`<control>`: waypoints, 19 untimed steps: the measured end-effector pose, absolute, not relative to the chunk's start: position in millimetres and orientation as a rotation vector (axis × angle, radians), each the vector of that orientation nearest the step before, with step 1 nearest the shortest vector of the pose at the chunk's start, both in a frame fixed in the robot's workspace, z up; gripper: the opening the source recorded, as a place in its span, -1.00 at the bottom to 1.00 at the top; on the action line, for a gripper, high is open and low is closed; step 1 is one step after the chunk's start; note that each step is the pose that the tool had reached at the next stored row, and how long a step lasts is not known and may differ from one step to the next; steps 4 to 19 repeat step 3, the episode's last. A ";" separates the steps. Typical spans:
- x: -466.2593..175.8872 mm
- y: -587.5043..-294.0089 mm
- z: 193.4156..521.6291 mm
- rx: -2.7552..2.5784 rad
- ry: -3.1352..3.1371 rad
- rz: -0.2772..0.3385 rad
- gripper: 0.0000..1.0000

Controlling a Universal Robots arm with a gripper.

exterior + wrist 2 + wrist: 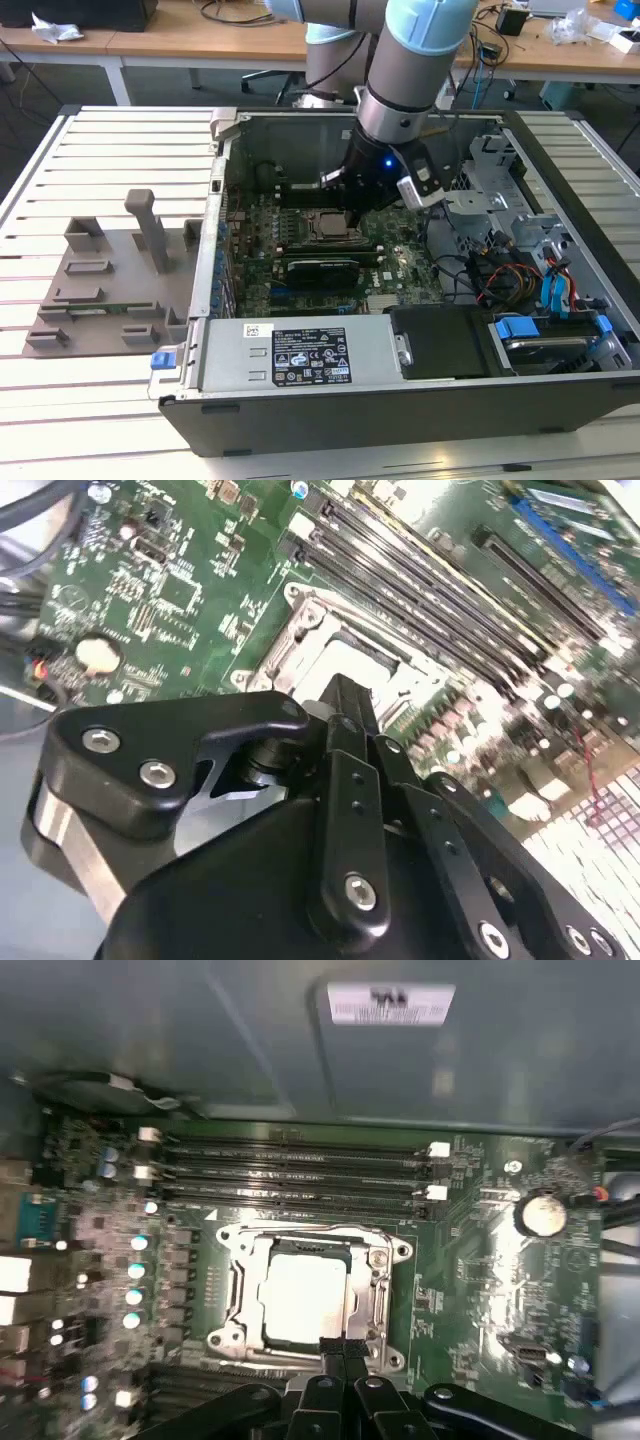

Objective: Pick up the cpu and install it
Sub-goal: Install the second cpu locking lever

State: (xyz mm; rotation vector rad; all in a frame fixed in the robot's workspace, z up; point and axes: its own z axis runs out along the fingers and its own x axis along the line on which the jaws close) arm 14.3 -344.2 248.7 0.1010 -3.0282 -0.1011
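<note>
The cpu (300,1298), a pale silver square, lies flat inside the metal-framed socket (232,1300) on the green motherboard (470,1290). My gripper (335,1344) hovers just over the socket's edge, its two black fingers pressed together with nothing visible between them. In the second wrist view the gripper (346,686) points down at the socket (300,630). In the exterior view the gripper (350,213) reaches into the open computer case (300,410), right beside the socket (325,226).
Black memory slots (290,1175) run alongside the socket. A labelled power supply (300,355) sits at the case's front, and a drive cage with blue cables (550,290) at the exterior view's right. A grey fixture (110,275) lies on the slatted table, left.
</note>
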 end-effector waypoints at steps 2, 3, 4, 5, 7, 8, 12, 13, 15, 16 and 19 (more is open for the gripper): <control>14.4 -344.1 265.7 0.100 -3.028 -0.098 -0.79; 14.4 -344.1 265.7 0.100 -3.028 -0.098 -0.79; 14.4 -344.1 265.7 0.100 -3.028 -0.098 -0.79; 14.4 -344.1 265.7 0.100 -3.028 -0.098 -0.79; 14.4 -344.1 265.7 0.100 -3.028 -0.098 -0.79; 14.4 -344.1 265.7 0.100 -3.028 -0.098 -0.79; 14.4 -344.1 265.7 0.100 -3.028 -0.098 -0.79; 14.4 -344.1 265.7 0.100 -3.028 -0.098 -0.79; 14.4 -344.1 265.7 0.100 -3.028 -0.098 -0.79; 14.4 -344.1 265.7 0.100 -3.028 -0.098 -0.79; 14.4 -344.1 265.7 0.100 -3.028 -0.098 -0.79</control>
